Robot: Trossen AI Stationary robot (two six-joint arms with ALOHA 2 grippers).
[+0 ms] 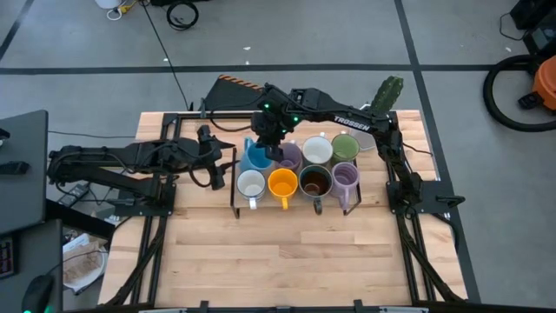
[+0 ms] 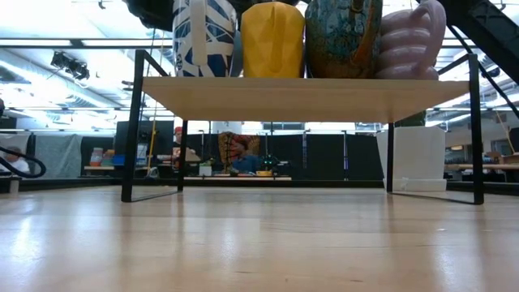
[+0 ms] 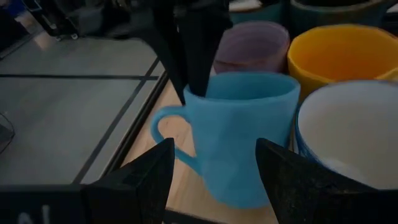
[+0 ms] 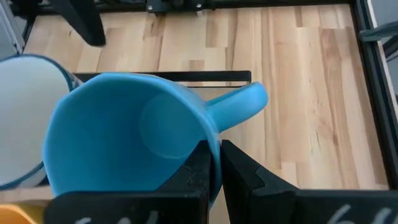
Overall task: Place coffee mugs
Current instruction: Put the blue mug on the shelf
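Table (image 1: 287,269): light wooden top, bare boards in front of me; both my arms reach in over it from the two sides.
Rack (image 1: 236,187): a low black-framed shelf with a pale wooden deck near the middle of the table, carrying the coffee mugs in two rows; from the low view the deck sits raised on thin black legs with open space beneath.
Cactus pot (image 1: 387,94): at the far right corner of the table, off the rack, well apart from the mugs.
Right claw (image 4: 214,163): fingers pressed together on the rim of the blue mug (image 4: 124,134), one finger inside the wall and one outside, next to the handle.
Left claw (image 3: 214,171): fingers spread, hanging just beside the rack's left end, with the blue mug between them in my wrist view and not visibly touched.
Blue mug: at the left end of the back row, upright, handle pointing away from the other mugs.
Front row, left to right: white mug (image 1: 250,184), orange mug (image 1: 282,183), dark mug (image 1: 314,183), lavender mug (image 1: 346,176).
Back row beyond the blue one: another lavender mug (image 1: 291,156), a white mug (image 1: 317,149), a green mug (image 1: 345,146).
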